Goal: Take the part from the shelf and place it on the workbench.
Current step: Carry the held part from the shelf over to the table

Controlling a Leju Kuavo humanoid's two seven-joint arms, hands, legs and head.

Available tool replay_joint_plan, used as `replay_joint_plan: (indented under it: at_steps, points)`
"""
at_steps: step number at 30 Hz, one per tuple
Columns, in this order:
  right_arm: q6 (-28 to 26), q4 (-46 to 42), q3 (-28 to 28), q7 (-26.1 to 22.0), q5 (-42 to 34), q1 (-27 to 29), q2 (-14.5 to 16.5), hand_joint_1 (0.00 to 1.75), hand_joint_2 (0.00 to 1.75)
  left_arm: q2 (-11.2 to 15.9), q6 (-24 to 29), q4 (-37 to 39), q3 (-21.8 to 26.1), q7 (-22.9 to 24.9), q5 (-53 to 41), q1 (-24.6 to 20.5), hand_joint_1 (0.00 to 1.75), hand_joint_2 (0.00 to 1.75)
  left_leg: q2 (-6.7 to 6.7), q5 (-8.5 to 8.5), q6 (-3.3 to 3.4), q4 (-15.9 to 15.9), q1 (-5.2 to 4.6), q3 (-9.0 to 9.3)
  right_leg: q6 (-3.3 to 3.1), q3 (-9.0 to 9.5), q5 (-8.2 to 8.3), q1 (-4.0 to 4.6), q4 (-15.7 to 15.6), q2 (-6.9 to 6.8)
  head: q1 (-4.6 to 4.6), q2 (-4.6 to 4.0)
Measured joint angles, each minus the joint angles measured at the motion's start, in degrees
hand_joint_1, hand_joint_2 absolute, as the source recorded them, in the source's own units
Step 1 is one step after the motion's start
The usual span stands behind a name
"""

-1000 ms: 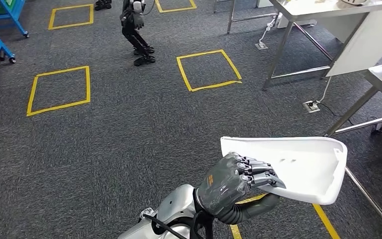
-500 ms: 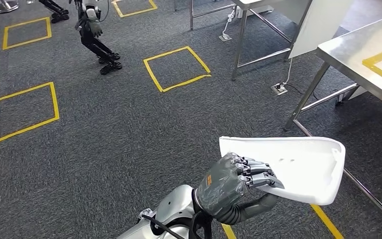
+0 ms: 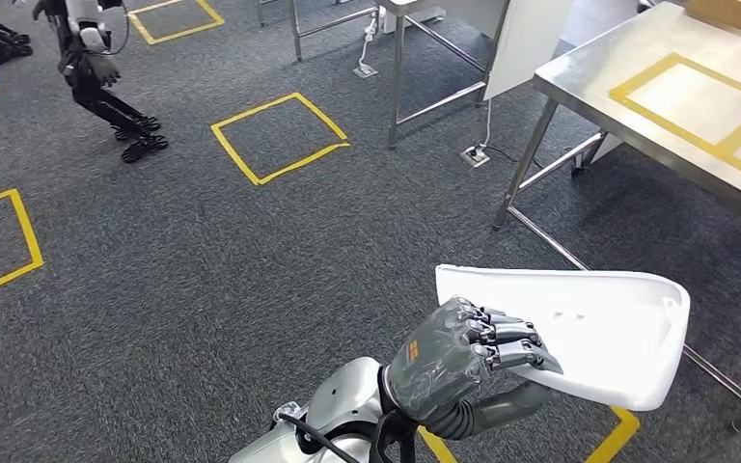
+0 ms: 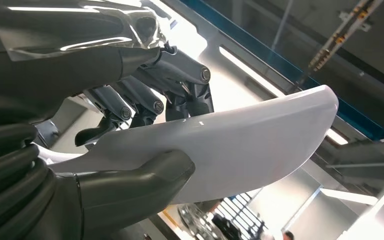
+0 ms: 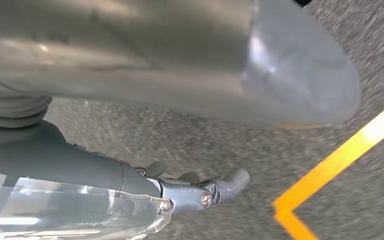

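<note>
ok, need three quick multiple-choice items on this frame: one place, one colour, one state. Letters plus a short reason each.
1. Where is the steel workbench with yellow tape relative to the robot?
A. ahead to the right
B. ahead to the left
C. directly underfoot

2. What colour is the curved plastic shell part?
A. blue
B. white
C. black

3. What is the left hand doing?
A. hanging with nothing in it
B. resting flat on the bench
C. gripping the part

Answers:
1. A: the bench sits at the head view's upper right.
2. B: it looks glossy white in the head and left wrist views.
3. C: the fingers lie over the part and the thumb presses from beneath.
</note>
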Motion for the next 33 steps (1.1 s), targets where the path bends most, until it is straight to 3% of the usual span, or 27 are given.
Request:
replay_joint_plan:
  at_steps: [1, 4, 6, 8, 10, 12, 14, 15, 17, 19, 21, 23, 25, 27, 29, 30, 31, 33]
  points:
    - [0.0, 0.0, 0.0, 0.2, 0.1, 0.1, -0.1, 0.0, 0.0, 0.0, -0.1, 0.0, -0.1, -0.1, 0.1, 0.0, 1.75, 1.75, 0.78, -0.01, -0.02, 0.0, -0.01, -0.01, -0.07, 1.81, 1.21, 0.0, -2.6, -0.34, -0.01, 0.0]
    - [0.3, 0.0, 0.0, 0.2, 0.3, 0.0, -0.4, 0.0, 0.0, 0.0, -0.2, 0.0, -0.2, -0.2, 0.2, -0.2, 1.75, 1.75, 2.55, -0.26, -0.48, 0.2, -0.3, 0.04, -0.76, 8.84, 4.98, 0.31, -14.2, -3.4, -0.04, 0.0]
    - [0.4, 0.0, 0.0, 0.1, 0.4, -0.1, -0.5, 0.0, 0.0, 0.0, -0.6, 0.0, -0.3, -0.3, 0.6, -0.3, 1.75, 1.75, 3.41, -0.35, -0.93, 0.3, -0.52, 0.04, -1.42, 9.83, 5.35, 0.65, -16.3, -3.87, -0.13, 0.0]
    - [0.5, 0.0, 0.0, 0.1, 0.3, 0.0, -0.7, 0.0, 0.0, -0.1, -1.3, 0.0, -0.4, -0.4, 1.4, -0.4, 1.75, 1.75, 3.79, -0.5, -1.46, 0.4, -0.37, 0.01, -2.0, 9.59, 5.67, 0.58, -16.5, -2.7, -0.13, 0.0]
    - [0.6, 0.0, -0.1, 0.1, 0.2, -0.1, -0.8, 0.0, 0.0, -0.1, -1.8, 0.0, -0.5, -0.6, 2.2, -0.6, 1.75, 1.75, 1.18, -2.17, -2.22, 2.6, -0.05, -0.96, -2.64, 9.44, 6.06, 0.24, -16.7, -1.55, -0.22, 0.0]
    - [0.9, 0.0, -0.1, 0.2, 0.1, -0.2, -0.9, 0.0, 0.0, 0.0, -2.3, 0.1, -0.5, -0.9, 3.0, -0.6, 1.75, 1.75, -2.31, -5.9, -2.8, 9.6, 0.35, -4.13, -3.09, 9.08, 6.38, 0.05, -16.7, -0.29, -0.32, 0.0]
    - [1.2, 0.0, -0.2, 0.5, 0.1, -0.3, -1.0, 0.0, 0.0, 0.1, -3.1, 0.2, -0.6, -1.2, 4.0, -0.4, 1.75, 1.75, -3.24, -8.39, -3.0, 16.5, 0.58, -7.4, -3.22, 8.68, 6.64, 0.03, -16.7, 1.18, -0.32, 0.0]
    - [1.3, 0.0, -0.2, 0.7, 0.1, -0.3, -1.1, 0.0, 0.0, 0.2, -3.4, 0.3, -0.6, -1.3, 4.3, -0.4, 1.75, 1.75, -3.29, -8.07, -3.01, 17.2, 0.64, -7.75, -3.16, 8.59, 6.76, 0.01, -16.7, 1.94, -0.31, 0.0]
    - [1.4, 0.0, -0.3, 1.0, 0.0, -0.3, -1.2, 0.0, 0.0, 0.2, -4.1, 0.3, -0.6, -1.6, 4.6, -0.3, 1.75, 1.75, -4.02, -4.54, -2.88, 11.7, 0.84, -5.0, -2.86, 8.56, 7.0, -0.07, -16.7, 3.59, -0.32, 0.0]
    - [1.5, 0.0, -0.3, 1.3, 0.0, -0.4, -1.2, 0.0, 0.0, 0.2, -4.7, 0.3, -0.6, -1.8, 4.7, -0.4, 1.75, 1.75, -7.05, -1.47, -2.67, 3.7, 1.14, -1.01, -2.35, 8.36, 7.3, -0.14, -16.6, 5.17, -0.29, 0.0]
    - [1.5, 0.0, -0.3, 1.4, 0.0, -0.6, -1.2, 0.0, 0.0, 0.2, -5.0, 0.4, -0.6, -1.8, 4.8, -0.4, 1.75, 1.75, -8.95, -0.9, -2.47, 0.5, 1.12, 0.42, -1.57, 7.81, 7.76, -0.33, -16.7, 6.52, -0.26, 0.0]
    - [1.5, 0.0, -0.3, 1.4, 0.0, -0.5, -1.3, 0.0, 0.0, 0.1, -5.5, 0.4, -0.6, -1.9, 4.9, -0.4, 1.75, 1.75, -7.75, -0.61, -1.93, 0.2, 0.94, 0.57, -0.75, 7.27, 8.27, -0.6, -16.9, 7.61, -0.25, 0.0]
    - [1.5, 0.0, -0.4, 1.4, -0.1, -0.4, -1.3, 0.0, 0.0, 0.0, -6.1, 0.4, -0.6, -2.0, 4.9, -0.5, 1.75, 1.75, -5.98, -0.09, -1.12, -0.1, 1.07, 0.72, -0.36, 6.09, 7.22, -0.48, -15.2, 5.51, -0.04, 0.0]
    - [1.6, 0.0, -0.4, 1.4, -0.2, -0.5, -1.3, 0.0, 0.0, 0.0, -6.5, 0.5, -0.6, -2.0, 4.7, -0.5, 1.75, 1.75, -3.99, 0.2, -0.66, -0.3, 1.05, 0.46, -0.19, 3.04, 3.63, -0.21, -8.8, 1.71, 0.23, 0.0]
    - [1.8, 0.0, -0.5, 1.3, -0.2, -0.6, -1.4, 0.0, 0.0, 0.0, -6.6, 0.5, -0.6, -2.0, 4.5, -0.5, 1.75, 1.75, -1.95, 0.23, -0.57, -0.3, 0.85, 0.18, 0.07, -0.16, 0.46, -0.17, -1.2, 0.29, 0.28, 0.0]
    - [1.9, 0.0, -0.5, 1.3, -0.2, -0.6, -1.4, 0.0, 0.0, 0.0, -6.6, 0.5, -0.6, -2.0, 4.4, -0.5, 1.75, 1.75, -0.98, 0.23, -0.57, -0.3, 0.8, 0.11, 0.12, -0.43, 0.21, -0.17, 0.1, 0.1, 0.29, 0.0]
    - [1.9, 0.0, -0.6, 1.2, -0.3, -0.5, -1.5, 0.0, 0.0, 0.0, -6.5, 0.5, -0.6, -2.0, 4.3, -0.5, 1.75, 1.75, -0.09, 0.22, -0.59, -0.3, 0.78, 0.1, 0.12, 0.62, 1.01, -0.18, -1.0, -0.14, 0.3, 0.0]
    - [1.9, 0.0, -1.0, 1.2, -0.3, -0.3, -1.6, 0.0, 0.0, -0.1, -6.1, 0.5, -0.6, -2.1, 3.7, -0.6, 1.75, 1.75, 1.36, 0.11, -0.78, -0.2, 0.75, 0.19, -0.04, 5.55, 3.97, -0.14, -9.2, -1.84, 0.32, 0.0]
